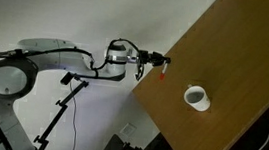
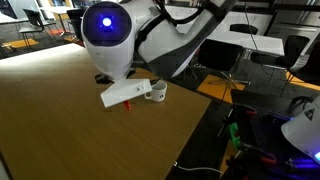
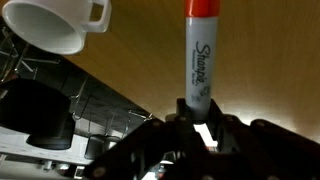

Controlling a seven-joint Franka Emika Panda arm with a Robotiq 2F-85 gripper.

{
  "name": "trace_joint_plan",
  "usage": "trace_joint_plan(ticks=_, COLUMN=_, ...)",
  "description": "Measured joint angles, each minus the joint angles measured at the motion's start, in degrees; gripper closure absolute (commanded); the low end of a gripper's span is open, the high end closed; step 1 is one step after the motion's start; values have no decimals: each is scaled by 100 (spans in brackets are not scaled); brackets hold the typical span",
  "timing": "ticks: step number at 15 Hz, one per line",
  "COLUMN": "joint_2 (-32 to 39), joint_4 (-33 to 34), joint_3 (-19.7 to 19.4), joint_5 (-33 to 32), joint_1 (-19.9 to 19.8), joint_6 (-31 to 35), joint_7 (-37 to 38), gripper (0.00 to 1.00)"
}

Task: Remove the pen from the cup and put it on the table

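- Wrist view: the gripper (image 3: 198,112) has its fingers pinched narrowly on the lower barrel of the pen (image 3: 198,60). The red end points out on the camera's side, toward the table (image 3: 260,50).
- Open brown wood lies to the right of the pen. The table's edge runs diagonally on the left, with dark clutter beyond it.
- The cup (image 3: 55,25) sits at upper left, well apart from the pen. It is glossy white and round, with a loop handle, and its inside is in sight here.
- The pen's body is pale grey, smooth and cylindrical, with black lettering.
- In an exterior view, the white arm (image 1: 66,58) reaches in from the left. The gripper (image 1: 159,60) hovers at the left edge of the table (image 1: 247,57), with a red speck of the pen (image 1: 164,75) just beneath it.
- The cup (image 1: 197,97) stands upright mid-table, its dark inside showing and bare wood all round. The pen is out of it.
- In an exterior view, the bulky white arm joint (image 2: 105,30) with its blue light blocks the middle. The cup (image 2: 157,91) peeks out beside it, near the far right edge of the table (image 2: 60,130).
- The gripper is partly hidden in that view, and broad flat wood fills the near side.
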Motion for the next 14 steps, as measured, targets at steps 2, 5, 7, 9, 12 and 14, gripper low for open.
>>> trace_joint_plan(ticks=2, joint_2=203, joint_4=126, joint_3=36, joint_5=102, joint_1=33, joint_6=158, joint_7=-213, gripper=94)
trace_joint_plan(ticks=5, joint_2=459, joint_4=342, joint_3=114, joint_5=467, joint_1=76, joint_6=226, joint_7=-666, gripper=94)
trace_joint_plan(ticks=7, joint_2=608, joint_4=496, joint_3=132, joint_5=828, joint_1=120, joint_6=229, joint_7=-1071, gripper=94)
trace_joint_plan(ticks=9, joint_2=759, joint_4=653, joint_3=156, joint_5=1297, joint_1=131, joint_6=231, joint_7=-1565, gripper=94)
trace_joint_plan(ticks=12, joint_2=1003, joint_4=885, joint_3=161, joint_5=2000, joint_1=139, joint_6=233, joint_7=-2277, gripper=94)
trace_joint_plan(ticks=14, joint_2=1166, joint_4=1036, joint_3=145, joint_5=2411, joint_1=157, joint_6=233, joint_7=-2680, gripper=94)
